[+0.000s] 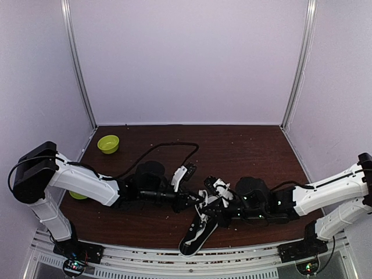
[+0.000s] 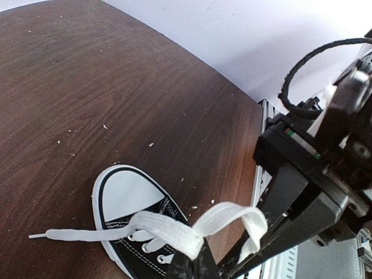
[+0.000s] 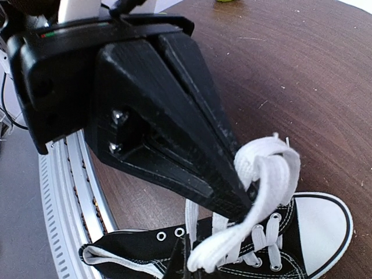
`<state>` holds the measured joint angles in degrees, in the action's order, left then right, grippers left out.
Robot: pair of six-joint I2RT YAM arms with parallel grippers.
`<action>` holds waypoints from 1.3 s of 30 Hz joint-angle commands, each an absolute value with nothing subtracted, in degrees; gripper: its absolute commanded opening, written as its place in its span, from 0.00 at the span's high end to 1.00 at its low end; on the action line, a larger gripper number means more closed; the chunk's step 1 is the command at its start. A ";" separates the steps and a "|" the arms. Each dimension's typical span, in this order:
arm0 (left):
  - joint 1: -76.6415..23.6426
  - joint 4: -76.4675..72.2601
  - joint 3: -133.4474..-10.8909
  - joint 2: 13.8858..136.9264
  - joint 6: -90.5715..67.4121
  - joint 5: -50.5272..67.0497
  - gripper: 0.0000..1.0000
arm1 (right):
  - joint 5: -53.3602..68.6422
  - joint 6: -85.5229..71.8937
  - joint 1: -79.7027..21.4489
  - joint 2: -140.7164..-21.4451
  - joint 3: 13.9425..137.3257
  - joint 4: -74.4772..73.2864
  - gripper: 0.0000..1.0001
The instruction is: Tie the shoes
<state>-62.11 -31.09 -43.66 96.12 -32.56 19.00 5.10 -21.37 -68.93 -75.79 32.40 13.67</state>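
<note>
The black sneaker (image 1: 196,232) with white sole and white toe cap (image 2: 123,192) lies on the brown table between both arms. My left gripper (image 1: 201,201) is shut on a white lace (image 2: 174,232) and holds it up in a loop (image 2: 235,214) above the toe end. In the left wrist view its fingers (image 2: 195,268) pinch the lace at the bottom edge. My right gripper (image 1: 214,210) is shut on the other lace loop (image 3: 264,174) above the eyelets, and its fingers (image 3: 189,268) show at the bottom. The left gripper's black fingers (image 3: 192,133) cross just above the shoe (image 3: 250,261).
A green bowl (image 1: 108,143) stands at the back left, and another green object (image 1: 78,195) sits behind the left arm. A black cable (image 1: 168,148) arcs over the table. The metal rail (image 1: 174,256) runs along the near edge.
</note>
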 commanded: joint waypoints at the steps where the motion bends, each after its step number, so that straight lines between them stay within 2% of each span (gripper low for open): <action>1: -62.23 -32.26 -44.76 95.76 -33.04 18.90 1.00 | 4.64 -21.21 -69.68 -78.45 32.93 16.16 1.00; 20: -62.23 -31.38 -44.98 95.36 -32.51 19.51 1.00 | -8.25 -20.05 -70.64 -83.98 37.47 18.10 1.00; 30: -62.23 -32.20 -45.18 95.86 -32.98 20.03 1.00 | -3.78 -19.57 -71.63 -89.52 39.89 23.14 1.00; 35: -62.23 -32.78 -45.22 96.15 -33.15 20.09 1.00 | -4.33 -19.96 -71.59 -89.98 41.29 19.95 1.00; 36: -62.23 -32.72 -45.09 96.03 -33.21 19.86 1.00 | -4.79 -20.22 -71.50 -89.27 40.87 18.99 0.98; 39: -62.23 -32.37 -44.62 95.60 -33.14 18.89 1.00 | -5.61 -20.68 -71.41 -85.27 38.41 16.61 0.82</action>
<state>-61.87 -30.11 -43.75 96.12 -32.75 18.55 -3.95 -20.08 -71.40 -89.65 39.18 17.41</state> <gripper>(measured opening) 0.010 0.099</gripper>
